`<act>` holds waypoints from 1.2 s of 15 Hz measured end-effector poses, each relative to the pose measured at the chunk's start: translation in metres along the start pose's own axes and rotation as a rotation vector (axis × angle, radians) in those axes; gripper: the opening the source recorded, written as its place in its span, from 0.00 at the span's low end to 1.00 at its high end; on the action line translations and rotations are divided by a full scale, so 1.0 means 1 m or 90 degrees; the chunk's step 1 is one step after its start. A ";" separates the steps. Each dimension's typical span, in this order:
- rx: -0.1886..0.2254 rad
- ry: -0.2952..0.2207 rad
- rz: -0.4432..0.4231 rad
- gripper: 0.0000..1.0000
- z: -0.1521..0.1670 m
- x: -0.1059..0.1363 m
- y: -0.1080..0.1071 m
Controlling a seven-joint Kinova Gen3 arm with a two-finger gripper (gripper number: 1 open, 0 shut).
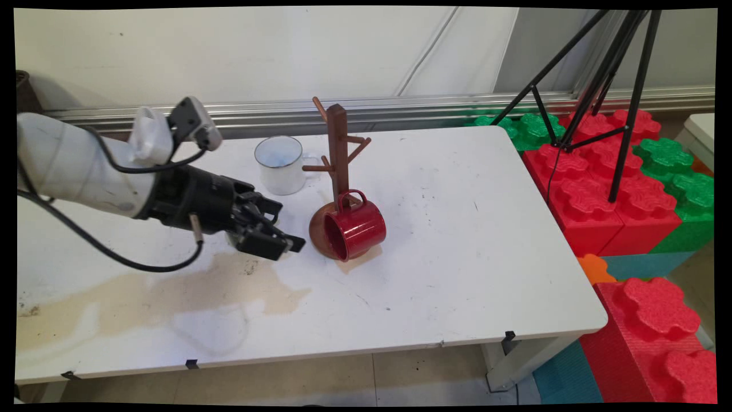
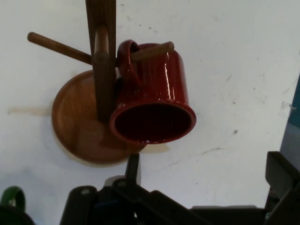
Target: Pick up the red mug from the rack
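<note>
One red mug hangs by its handle on the wooden rack mid-frame; the gripper, jaws open, hovers left; a nudge might swing it

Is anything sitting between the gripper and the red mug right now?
Nothing visible does. The gripper is just left of the red mug, with only bare table in the gap. The mug hangs by its handle from a low peg of the wooden mug tree, over its round base, its mouth facing the gripper. The white mug stands behind, off that line.
</note>
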 end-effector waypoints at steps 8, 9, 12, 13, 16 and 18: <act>-0.001 0.005 -0.058 1.00 0.040 -0.002 0.003; -0.001 0.006 -0.065 1.00 0.045 -0.003 0.004; -0.001 0.011 -0.077 1.00 0.056 -0.005 0.005; -0.002 0.013 -0.081 1.00 0.060 -0.005 0.005; -0.005 0.021 -0.092 1.00 0.072 -0.006 0.006; -0.005 0.025 -0.097 1.00 0.079 -0.006 0.007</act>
